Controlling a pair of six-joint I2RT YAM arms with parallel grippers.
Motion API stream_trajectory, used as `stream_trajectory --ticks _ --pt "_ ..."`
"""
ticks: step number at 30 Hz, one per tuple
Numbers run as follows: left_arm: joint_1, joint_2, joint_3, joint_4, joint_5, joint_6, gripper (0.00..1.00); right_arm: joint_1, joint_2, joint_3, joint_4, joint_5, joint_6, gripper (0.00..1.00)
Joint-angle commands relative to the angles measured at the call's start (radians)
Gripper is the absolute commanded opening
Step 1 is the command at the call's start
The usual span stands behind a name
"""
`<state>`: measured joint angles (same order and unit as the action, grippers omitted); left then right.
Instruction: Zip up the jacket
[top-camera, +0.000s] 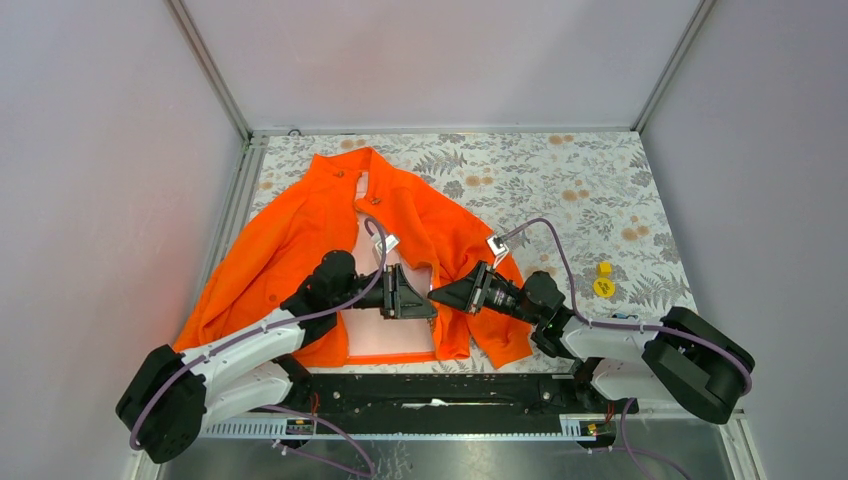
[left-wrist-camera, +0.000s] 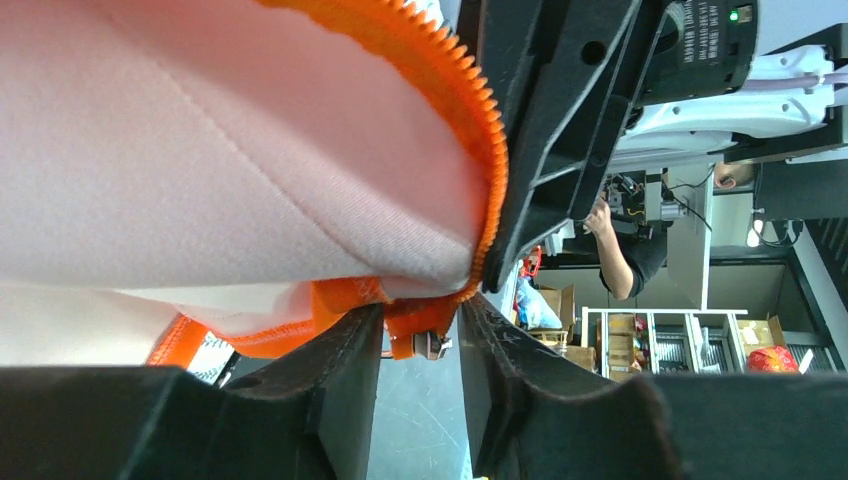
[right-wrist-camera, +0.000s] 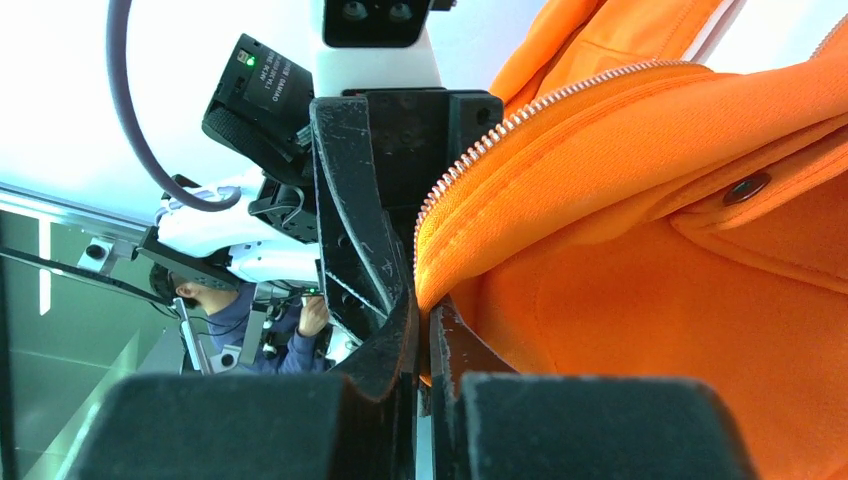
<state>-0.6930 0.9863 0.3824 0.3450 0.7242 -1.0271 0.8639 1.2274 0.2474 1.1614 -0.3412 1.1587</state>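
Observation:
The bright orange jacket (top-camera: 290, 235) lies open on the table, its pale pink lining (top-camera: 385, 335) showing between the front panels. Both grippers meet at the lower front opening. My left gripper (top-camera: 425, 300) is partly open around the bottom of one zipper edge. In the left wrist view the orange teeth (left-wrist-camera: 482, 130) run down into my left gripper (left-wrist-camera: 422, 310), and a small metal zipper part (left-wrist-camera: 435, 345) hangs between the fingers. My right gripper (top-camera: 441, 295) is shut on the same front edge. In the right wrist view silver teeth (right-wrist-camera: 520, 112) lead down into my right gripper (right-wrist-camera: 424, 318), with a pocket snap (right-wrist-camera: 747, 187) to the right.
A floral cloth (top-camera: 560, 190) covers the table. Two small yellow objects (top-camera: 603, 283) lie at its right side. Grey enclosure walls and a metal rail (top-camera: 238, 190) border the table. The black base bar (top-camera: 440, 390) runs along the near edge.

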Motion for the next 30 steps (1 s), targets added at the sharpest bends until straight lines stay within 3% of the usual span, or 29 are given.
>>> stream_trajectory --ticks 1,6,13,15,18,26,30 --pt "0.003 -0.022 0.025 -0.054 -0.037 0.058 0.38 0.003 -0.028 0.036 0.062 0.027 -0.003 0.00" --pt "0.003 -0.043 0.016 -0.078 -0.032 0.064 0.38 0.003 -0.044 0.039 0.030 0.037 -0.013 0.00" --pt "0.003 -0.035 0.028 -0.070 -0.033 0.063 0.10 0.003 -0.027 0.053 0.016 0.005 -0.010 0.00" --pt "0.003 -0.018 0.032 -0.050 -0.021 0.056 0.00 0.003 -0.017 0.058 0.018 -0.011 -0.007 0.05" --pt "0.003 -0.006 0.022 -0.001 -0.013 0.039 0.00 0.004 -0.016 0.054 0.012 -0.025 -0.015 0.19" --pt "0.010 0.001 0.003 0.068 -0.006 0.010 0.00 0.004 -0.052 0.001 -0.017 -0.038 -0.044 0.42" --pt "0.013 0.000 0.003 0.081 -0.003 -0.002 0.00 0.004 -0.064 -0.012 -0.024 -0.043 -0.051 0.45"
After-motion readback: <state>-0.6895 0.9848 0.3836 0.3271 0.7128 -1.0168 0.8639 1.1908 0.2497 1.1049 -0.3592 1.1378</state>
